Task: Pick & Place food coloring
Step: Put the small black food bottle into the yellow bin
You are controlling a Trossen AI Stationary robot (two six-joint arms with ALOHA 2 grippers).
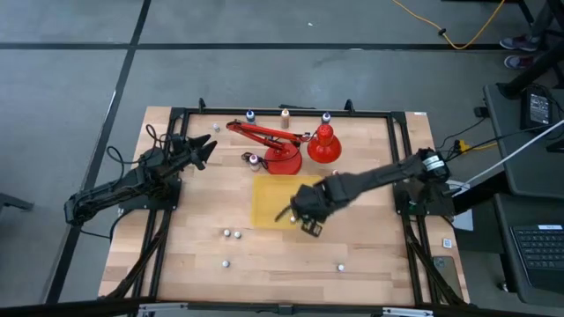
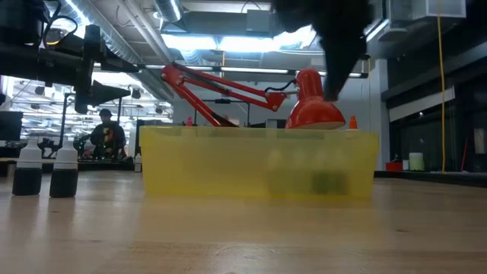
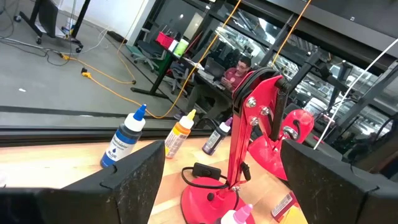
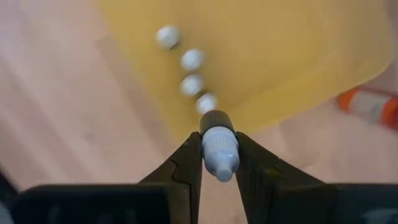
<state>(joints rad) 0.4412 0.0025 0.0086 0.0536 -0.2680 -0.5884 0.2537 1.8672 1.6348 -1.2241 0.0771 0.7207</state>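
My right gripper hangs over the near right corner of the yellow tray, pointing down, shut on a small food coloring bottle with a white cap and dark body. Several white-capped bottles stand in the tray below it. More food coloring bottles stand on the table: two near the tray's near left corner, a blue, an orange and a purple one along the far edge. My left gripper waits open at the far left, level, touching nothing. My right gripper pinches the bottle at its white cap between its two fingers, coming from above and pointing down. The dark body hangs below the fingers, upright and lifted clear, above the tray's edge.
A red desk lamp stands just beyond the tray, its shade at the right. A pink bottle stands by its base. Two single bottles stand near the near edge. An orange-tipped bottle stands beside the tray.
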